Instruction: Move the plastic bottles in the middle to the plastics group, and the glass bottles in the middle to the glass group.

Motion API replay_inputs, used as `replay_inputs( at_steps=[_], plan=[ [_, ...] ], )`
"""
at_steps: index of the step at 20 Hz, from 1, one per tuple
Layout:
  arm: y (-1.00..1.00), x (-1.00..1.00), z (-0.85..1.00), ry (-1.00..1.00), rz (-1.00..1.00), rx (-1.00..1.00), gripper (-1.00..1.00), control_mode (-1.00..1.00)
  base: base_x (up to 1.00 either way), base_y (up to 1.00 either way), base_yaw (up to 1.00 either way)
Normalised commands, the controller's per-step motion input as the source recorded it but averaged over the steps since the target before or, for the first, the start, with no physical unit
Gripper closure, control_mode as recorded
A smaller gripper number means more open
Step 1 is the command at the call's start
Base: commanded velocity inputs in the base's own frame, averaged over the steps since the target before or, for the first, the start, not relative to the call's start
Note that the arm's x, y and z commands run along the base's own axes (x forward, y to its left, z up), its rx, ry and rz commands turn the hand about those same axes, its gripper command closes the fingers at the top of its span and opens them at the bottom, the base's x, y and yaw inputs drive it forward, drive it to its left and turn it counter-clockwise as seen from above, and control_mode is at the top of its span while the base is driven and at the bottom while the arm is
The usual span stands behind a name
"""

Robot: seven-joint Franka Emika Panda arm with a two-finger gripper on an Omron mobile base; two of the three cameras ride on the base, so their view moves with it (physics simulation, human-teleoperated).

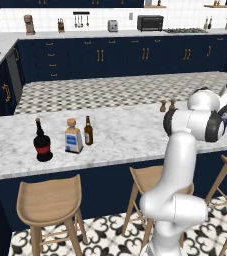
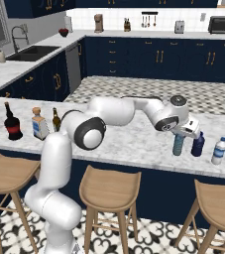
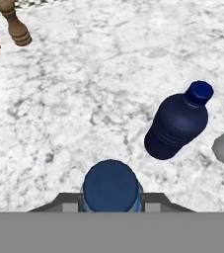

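Slim translucent light-blue plastic bottle [image 2: 178,144] with darker blue cap stands upright on white marble counter [image 2: 129,141], gripper [image 2: 181,133] clenched on its neck, just beside stubby navy bottle [image 2: 197,144] and near small pale blue-and-white bottle [image 2: 218,151], presumably being set into the plastics group.

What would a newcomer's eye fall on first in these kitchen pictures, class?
The white arm stretches right over the marble counter, its claw shut on the slim light blue bottle, beside the navy bottle. Far left stand the black round-bellied bottle, the square clear bottle and the brown bottle.
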Motion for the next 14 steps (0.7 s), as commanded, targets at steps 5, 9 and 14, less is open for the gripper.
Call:
replay_inputs(
  at_steps=[5, 9, 14],
  plan=[
    [0.00, 0.00, -0.17, 0.00, 0.00, -0.03, 1.00, -1.00, 0.00, 0.00, 0.00],
    [0.00, 0.00, -0.32, -0.01, 0.00, 0.00, 1.00, -1.00, 0.00, 0.00, 0.00],
    [0.00, 0.02, 0.04, -0.05, 0.00, 0.00, 1.00, -1.00, 0.00, 0.00, 0.00]
  ],
)
